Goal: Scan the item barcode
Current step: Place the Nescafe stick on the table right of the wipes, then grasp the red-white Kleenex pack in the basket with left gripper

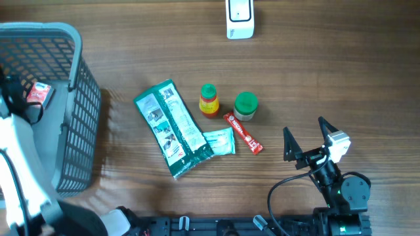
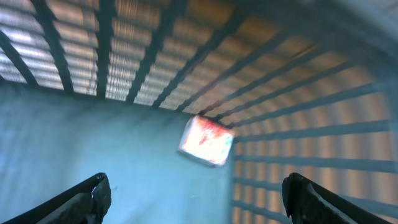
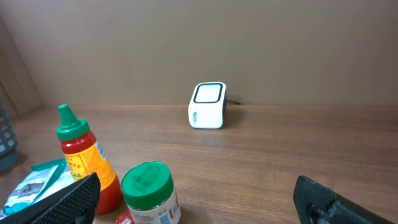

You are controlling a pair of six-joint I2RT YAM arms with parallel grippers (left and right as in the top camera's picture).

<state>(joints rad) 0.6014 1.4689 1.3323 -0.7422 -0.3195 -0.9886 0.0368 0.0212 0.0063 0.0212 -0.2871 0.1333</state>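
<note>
The left pincer [image 2: 196, 186] hung wide open, empty, inside the basket [image 1: 72, 39] above the packet [image 2: 206, 141]; the right pincer [image 1: 304, 128] gaped empty too. Best rise clear of the mesh before taking the mid-counter bottle [image 1: 209, 100] to the far scanner [image 1: 239, 16].

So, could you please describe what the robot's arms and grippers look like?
The right gripper has two black, pointed fingers with a white block behind them, on a black arm with a looping black cable. The left arm is white-shelled; the left gripper also has black fingers.
</note>
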